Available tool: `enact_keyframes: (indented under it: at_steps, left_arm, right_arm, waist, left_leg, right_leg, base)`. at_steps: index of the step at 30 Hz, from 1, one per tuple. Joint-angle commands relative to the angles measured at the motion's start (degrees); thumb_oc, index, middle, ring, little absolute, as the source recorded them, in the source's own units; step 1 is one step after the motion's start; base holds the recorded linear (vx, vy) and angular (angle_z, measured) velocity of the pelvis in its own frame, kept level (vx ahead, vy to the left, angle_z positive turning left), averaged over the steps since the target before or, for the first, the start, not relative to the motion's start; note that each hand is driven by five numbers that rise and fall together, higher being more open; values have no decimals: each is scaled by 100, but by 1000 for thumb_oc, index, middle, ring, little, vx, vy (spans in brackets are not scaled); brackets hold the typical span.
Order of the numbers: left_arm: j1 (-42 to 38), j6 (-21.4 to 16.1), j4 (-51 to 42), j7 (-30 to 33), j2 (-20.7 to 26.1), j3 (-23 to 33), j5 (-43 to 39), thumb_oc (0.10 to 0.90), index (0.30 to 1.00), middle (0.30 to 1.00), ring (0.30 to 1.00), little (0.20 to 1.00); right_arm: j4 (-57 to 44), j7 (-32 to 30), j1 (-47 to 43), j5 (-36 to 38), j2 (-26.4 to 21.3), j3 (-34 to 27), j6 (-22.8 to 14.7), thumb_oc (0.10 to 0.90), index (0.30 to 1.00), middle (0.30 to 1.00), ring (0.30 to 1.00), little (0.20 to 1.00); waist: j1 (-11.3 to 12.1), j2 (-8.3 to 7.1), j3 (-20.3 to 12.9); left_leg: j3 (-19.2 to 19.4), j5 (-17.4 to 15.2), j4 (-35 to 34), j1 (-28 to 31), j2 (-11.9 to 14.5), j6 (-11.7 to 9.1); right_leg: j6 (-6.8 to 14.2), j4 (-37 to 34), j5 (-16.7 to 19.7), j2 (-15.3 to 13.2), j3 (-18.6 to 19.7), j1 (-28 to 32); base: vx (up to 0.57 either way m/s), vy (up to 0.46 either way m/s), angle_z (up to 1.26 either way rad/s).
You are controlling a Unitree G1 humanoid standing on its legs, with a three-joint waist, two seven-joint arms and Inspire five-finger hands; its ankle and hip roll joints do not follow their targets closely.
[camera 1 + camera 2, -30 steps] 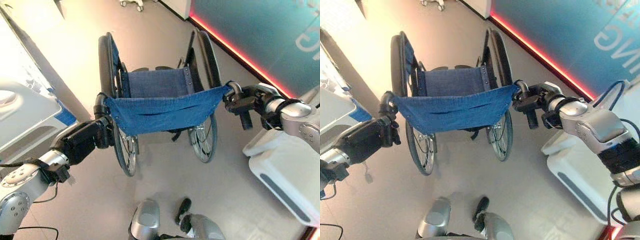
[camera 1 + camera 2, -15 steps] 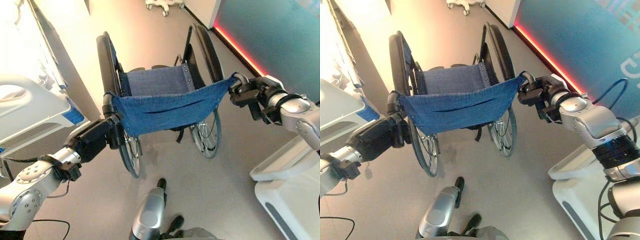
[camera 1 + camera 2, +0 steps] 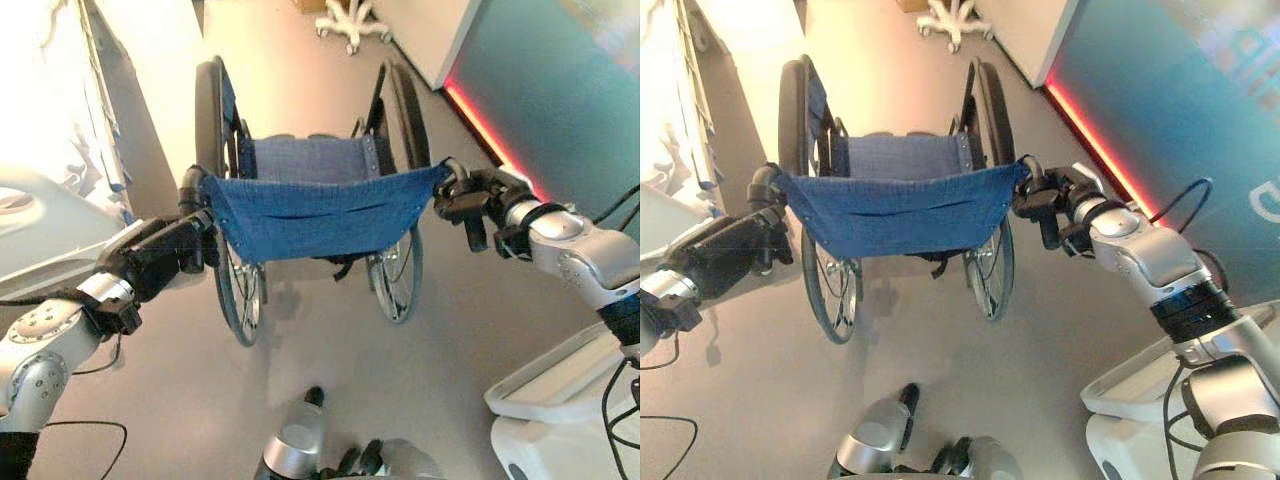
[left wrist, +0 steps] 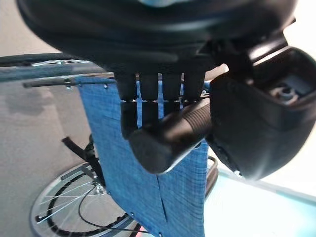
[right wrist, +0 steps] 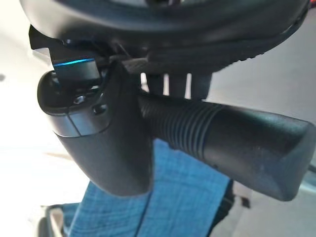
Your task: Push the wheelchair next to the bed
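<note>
The wheelchair (image 3: 320,215) stands straight ahead with its back to me; it has a blue cloth backrest and seat and black wheels. My left hand (image 3: 165,255) is shut on the left push handle (image 4: 173,133), fingers curled over the ribbed black grip. My right hand (image 3: 480,195) is shut on the right push handle (image 5: 232,136) in the same way. The bed (image 3: 50,240), white with a pale side rail, lies along the left, close beside the wheelchair's left wheel (image 3: 212,130).
A white unit (image 3: 560,400) stands low at the right near my right arm. A teal wall with a red light strip (image 3: 490,125) runs along the right. A white wheeled base (image 3: 347,20) stands far ahead. Grey floor stretches in front of the wheelchair.
The whole view has shifted: the camera has moved forward, with the wheelchair still held ahead. The wheeled base far ahead and the bed's side show more. Both hands keep their hold.
</note>
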Motion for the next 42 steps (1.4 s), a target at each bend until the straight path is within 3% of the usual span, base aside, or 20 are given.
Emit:
enact_keyframes:
  at_steps: [1, 2, 5, 10, 13, 15, 16, 20, 22, 25, 27, 29, 31, 33, 36, 37, 39, 40, 41, 42]
  left_arm:
    - [-81, -1008, -308, 181, 700, 270, -512, 400, 300, 300, 300, 300]
    - [-117, -1124, -326, 231, 783, 250, -461, 400, 300, 300, 300, 300]
    - [-124, -1183, -345, 312, 810, 237, -253, 400, 300, 300, 300, 300]
    - [-95, -1249, -439, 276, 703, 262, 146, 400, 300, 300, 300, 300]
    - [-78, -1062, -523, 333, 550, 201, 142, 400, 300, 300, 300, 300]
    - [-35, -999, -540, 466, 328, 143, 179, 400, 300, 300, 300, 300]
    - [-19, -982, -539, 541, 286, 142, 110, 400, 300, 300, 300, 300]
    - [-162, -883, -433, 573, 204, 101, 18, 400, 300, 300, 300, 300]
    - [-242, -854, -319, 526, 120, 46, 142, 400, 300, 300, 300, 300]
    - [-189, -866, -286, 536, 104, 18, 149, 400, 300, 300, 300, 300]
    - [-185, -929, -240, 462, 84, -20, 157, 400, 300, 300, 300, 300]
    - [-202, -973, -264, 445, -2, -91, 245, 400, 300, 300, 300, 300]
    - [-165, -991, -259, 404, -77, -79, 328, 400, 300, 300, 300, 300]
    - [-58, -998, -266, 325, -136, -21, 374, 400, 300, 300, 300, 300]
    - [-49, -952, -227, 238, -63, 44, 342, 400, 300, 300, 300, 300]
    - [-64, -952, -193, 198, -18, 52, 323, 400, 300, 300, 300, 300]
    - [-129, -916, -107, 59, 54, 71, 319, 400, 300, 300, 300, 300]
    - [-210, -827, -103, -41, 135, 91, 327, 400, 300, 300, 300, 300]
    - [-226, -813, -96, -72, 152, 93, 333, 400, 300, 300, 300, 300]
    - [-301, -762, -52, -227, 225, 122, 355, 400, 300, 300, 300, 300]
  right_arm:
    - [-683, 601, -216, 99, -260, -115, -1197, 400, 300, 300, 300, 300]
    - [-842, 470, -317, 232, -360, -173, -1173, 400, 300, 300, 300, 300]
    - [-1255, 251, -376, 526, -423, -365, -844, 400, 300, 300, 300, 300]
    - [-1396, 359, -183, 744, -535, -573, -649, 400, 300, 300, 300, 300]
    - [-1287, 591, -28, 856, -635, -601, -650, 400, 300, 300, 300, 300]
    - [-1284, 739, -102, 663, -658, -369, -594, 400, 300, 300, 300, 300]
    - [-1299, 767, -100, 606, -676, -273, -650, 400, 300, 300, 300, 300]
    - [-1336, 638, -9, 633, -574, -294, -736, 400, 300, 300, 300, 300]
    - [-1386, 648, 127, 456, -411, -405, -652, 400, 300, 300, 300, 300]
    - [-1371, 688, 256, 302, -339, -440, -553, 400, 300, 300, 300, 300]
    - [-1267, 723, 365, 277, -330, -515, -605, 400, 300, 300, 300, 300]
    - [-1260, 717, 605, 189, -290, -627, -682, 400, 300, 300, 300, 300]
    - [-1243, 818, 780, 54, -254, -701, -761, 400, 300, 300, 300, 300]
    - [-1295, 868, 964, -39, -238, -772, -801, 400, 300, 300, 300, 300]
    - [-1274, 834, 1046, -59, -165, -809, -850, 400, 300, 300, 300, 300]
    - [-1265, 832, 1102, -67, -157, -851, -879, 400, 300, 300, 300, 300]
    - [-1250, 858, 1235, -68, -200, -976, -904, 400, 300, 300, 300, 300]
    - [-1265, 789, 1322, 1, -234, -1081, -888, 400, 300, 300, 300, 300]
    - [-1269, 770, 1351, 8, -229, -1111, -889, 400, 300, 300, 300, 300]
    - [-1265, 699, 1459, 68, -227, -1247, -889, 400, 300, 300, 300, 300]
  waist:
    - [-13, -95, -737]
    - [-138, -162, -659]
    - [-262, -246, -588]
    - [-432, -404, -724]
    - [-550, -404, -956]
    - [-620, -337, -1030]
    - [-659, -289, -1013]
    - [-697, -168, -907]
    - [-625, -60, -821]
    - [-554, 63, -825]
    - [-519, 203, -864]
    - [-438, 336, -865]
    - [-376, 396, -863]
    - [-303, 430, -871]
    - [-289, 306, -891]
    - [-259, 303, -879]
    - [-207, 190, -889]
    - [-155, 98, -928]
    - [-146, 81, -941]
    - [-123, 31, -1005]
  left_leg:
    - [164, 409, 599, -1162, -418, -302]
    - [-53, 110, 400, -846, -313, -330]
    - [-255, -205, 258, -433, -121, -351]
    - [-337, -422, 601, -169, 138, -378]
    - [-334, 40, 1110, -89, 422, -577]
    - [-164, 775, 2478, -355, 525, -743]
    - [-69, 920, 3029, -539, 473, -738]
    - [-18, 859, 3526, -1049, 259, -619]
    - [81, 766, 2626, -1073, 71, -556]
    - [512, 1003, 1234, -1056, 197, -588]
    - [711, 1352, 230, -1072, 355, -733]
    - [830, 2009, -721, -1273, 511, -964]
    - [810, 2324, -1158, -1369, 583, -1051]
    - [835, 2405, -1372, -1440, 523, -1043]
    - [774, 1902, -1053, -1359, 380, -942]
    - [834, 1830, -842, -1423, 415, -849]
    - [831, 1347, -300, -1502, 303, -652]
    - [824, 1070, -79, -1500, 177, -499]
    - [816, 1032, -62, -1490, 148, -461]
    - [774, 912, -53, -1400, 25, -301]
  right_leg:
    - [567, -1161, 1611, -280, -70, 375]
    - [836, -1491, 2276, -651, -9, -117]
    - [1006, -1656, 2673, -845, 25, -497]
    - [926, -1169, 2333, -558, 155, -454]
    - [662, -998, 2049, -370, 101, -346]
    - [319, -997, 1868, -295, -90, -174]
    - [177, -951, 1768, -250, -107, -100]
    - [-17, -809, 1607, -100, -117, 41]
    - [30, -799, 1521, 39, -93, 239]
    - [35, -919, 1322, 234, -197, 593]
    - [-4, -950, 1137, 409, -312, 764]
    - [-73, -1053, 942, 635, -355, 1081]
    - [-122, -1044, 779, 767, -285, 1277]
    - [-175, -917, 555, 854, -189, 1446]
    - [-135, -628, 293, 718, -157, 1464]
    - [-150, -508, 255, 702, -221, 1452]
    - [-101, -240, 111, 569, -243, 1492]
    - [-6, -9, 7, 482, -279, 1511]
    - [24, 109, 17, 460, -287, 1502]
    - [201, 804, 213, 321, -342, 1406]
  base:
    - [198, -454, 95]
    - [216, -428, 92]
    - [355, -385, 38]
    - [466, -293, 63]
    - [436, -187, 87]
    - [377, -185, 11]
    - [267, -125, -7]
    - [228, -92, -25]
    - [338, -27, 30]
    - [327, 15, 9]
    - [357, 56, -10]
    - [459, 49, 5]
    - [416, 63, 4]
    - [457, 90, 10]
    - [416, 68, 6]
    - [417, 80, -14]
    - [442, 105, -19]
    - [313, 79, -19]
    - [506, 173, -24]
    - [327, 149, -18]
